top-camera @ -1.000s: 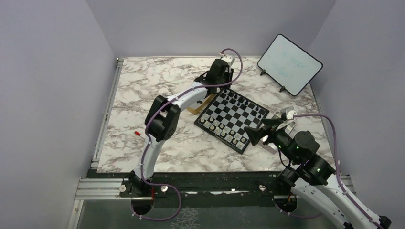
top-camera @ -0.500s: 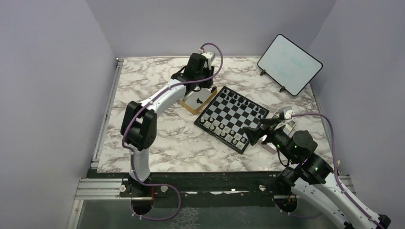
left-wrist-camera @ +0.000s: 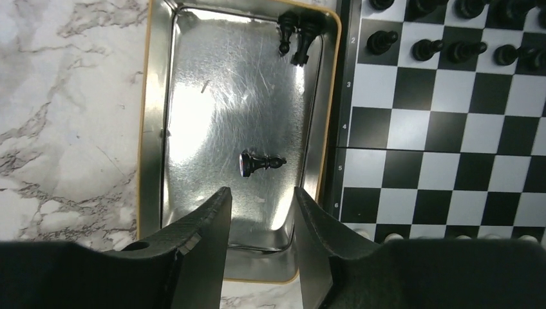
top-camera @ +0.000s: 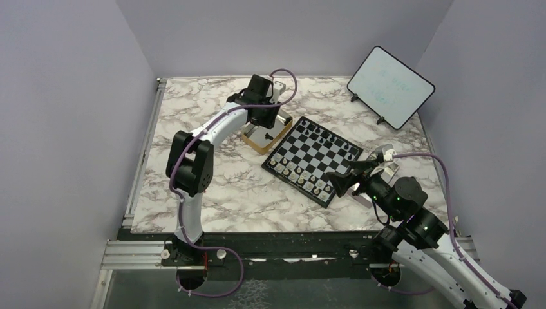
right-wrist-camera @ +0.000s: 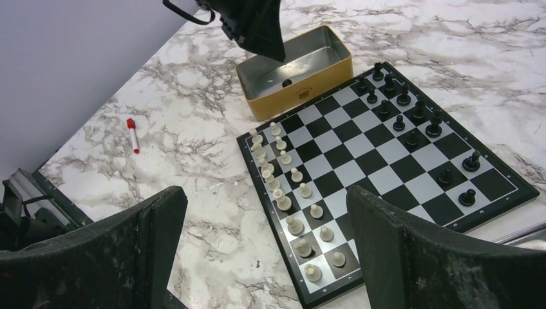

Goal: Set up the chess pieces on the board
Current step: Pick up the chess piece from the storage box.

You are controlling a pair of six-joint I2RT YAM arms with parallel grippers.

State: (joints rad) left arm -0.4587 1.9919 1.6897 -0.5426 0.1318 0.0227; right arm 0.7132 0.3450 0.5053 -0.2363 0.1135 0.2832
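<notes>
The board [top-camera: 312,159] lies mid-table. Pale chess pieces [right-wrist-camera: 283,174] fill its two near rows and black chess pieces [right-wrist-camera: 412,116] stand on its far rows. The gold tin [top-camera: 261,148] sits against the board's left corner. In the left wrist view the tin [left-wrist-camera: 212,116] holds one black piece lying flat [left-wrist-camera: 261,163] and two more [left-wrist-camera: 295,35] in its far corner. My left gripper [left-wrist-camera: 261,193] is open and empty above the tin, the lying piece just beyond its fingertips. My right gripper [right-wrist-camera: 265,199] is wide open and empty above the board's near corner.
A white tablet [top-camera: 390,86] stands on feet at the back right. A red marker [top-camera: 186,181] lies on the marble left of the board. Walls close in the table on the left, back and right.
My left arm has swung left from the board's far corner to above the tin. My right arm has hardly moved.
</notes>
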